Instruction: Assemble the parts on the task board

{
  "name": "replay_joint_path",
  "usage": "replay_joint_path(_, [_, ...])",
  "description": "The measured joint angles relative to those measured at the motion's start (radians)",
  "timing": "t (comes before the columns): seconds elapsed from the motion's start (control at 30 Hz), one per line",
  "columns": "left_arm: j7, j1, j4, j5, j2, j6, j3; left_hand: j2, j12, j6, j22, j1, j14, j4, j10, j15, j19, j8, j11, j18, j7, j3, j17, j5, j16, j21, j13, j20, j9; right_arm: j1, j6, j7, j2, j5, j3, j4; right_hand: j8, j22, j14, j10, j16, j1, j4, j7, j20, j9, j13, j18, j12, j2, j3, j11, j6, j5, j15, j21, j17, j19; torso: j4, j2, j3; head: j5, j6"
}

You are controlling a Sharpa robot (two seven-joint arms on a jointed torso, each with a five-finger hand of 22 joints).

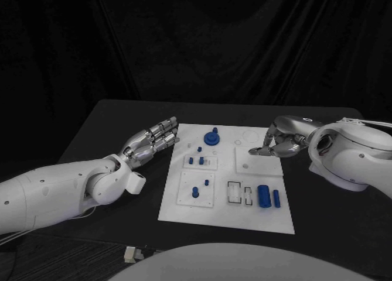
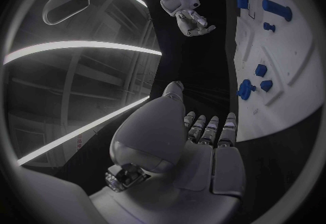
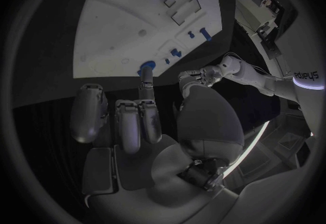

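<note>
Nearest the robot, at the task board's (image 1: pixel 225 211) five o'clock corner, a blue cylinder (image 1: pixel 263 195) lies beside a thinner blue bar (image 1: pixel 277 198), with empty rectangular slots just to their left. Toward seven o'clock two small blue pegs (image 1: pixel 196 191) stand in a square inset; farther up, more small pegs (image 1: pixel 196 159) stand in a second inset. At the far edge, around eleven o'clock, sits a round blue gear-like piece (image 1: pixel 212 139) with a stub on top.

The left hand (image 1: pixel 152 141) rests off the board at nine o'clock, fingers extended and apart, holding nothing. The right hand (image 1: pixel 279 142) hovers at the board's two o'clock edge, fingers curled inward; nothing is visible in them.

No part looks picked yet. A good next move would likely be to uncurl the right hand before descending, approach one part from above, and pinch it at mid-length so it stays aligned with its slot.
</note>
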Motion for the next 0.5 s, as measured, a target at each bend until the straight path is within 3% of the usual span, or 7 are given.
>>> replay_joint_path(0.17, [-0.001,0.000,0.000,0.000,0.000,0.000,0.000,0.000,0.004,0.000,0.000,0.000,0.000,-0.003,0.003,0.000,0.000,0.000,0.003,0.000,0.000,0.003,0.000,0.000,0.000,0.000,0.001,0.000,0.001,-0.004,0.109,-0.069,0.026,0.000,0.000,-0.023,0.006,0.000,-0.001,0.003,0.005,-0.063,0.002,-0.013,-0.005,0.026,0.000,-0.022,0.034,-0.013,-0.008,-0.004,0.043,0.004,-0.011,0.111,0.000,0.005,-0.0003,0.000,0.0001,0.000,0.000])
replay_joint_path(0.43, [-0.001,0.000,0.000,0.000,0.000,0.001,0.000,0.000,0.004,0.000,0.000,0.000,0.000,-0.003,0.003,0.000,0.000,0.000,0.003,0.000,0.000,0.003,0.000,0.000,0.000,0.000,0.001,0.000,0.001,-0.010,0.214,-0.123,0.062,-0.002,0.000,-0.056,0.021,0.000,0.001,0.003,0.005,-0.131,0.002,-0.033,-0.020,0.059,0.000,-0.022,0.052,-0.020,-0.013,-0.022,0.111,0.002,-0.028,0.175,0.000,0.005,-0.0004,0.000,0.0001,0.001,0.000])
replay_joint_path(0.5, [-0.001,0.000,0.000,0.000,-0.001,0.001,0.000,0.000,0.004,0.000,0.000,0.000,0.000,-0.003,0.003,0.000,0.000,0.000,0.003,0.000,0.000,0.003,0.000,0.000,0.000,0.000,0.001,0.000,0.001,-0.011,0.236,-0.132,0.070,-0.002,0.000,-0.062,0.022,0.000,0.001,0.002,0.005,-0.140,0.002,-0.038,-0.023,0.067,0.000,-0.037,0.052,-0.019,-0.013,-0.028,0.126,-0.004,-0.031,0.176,0.000,0.008,-0.0002,-0.001,0.0002,0.001,0.000])
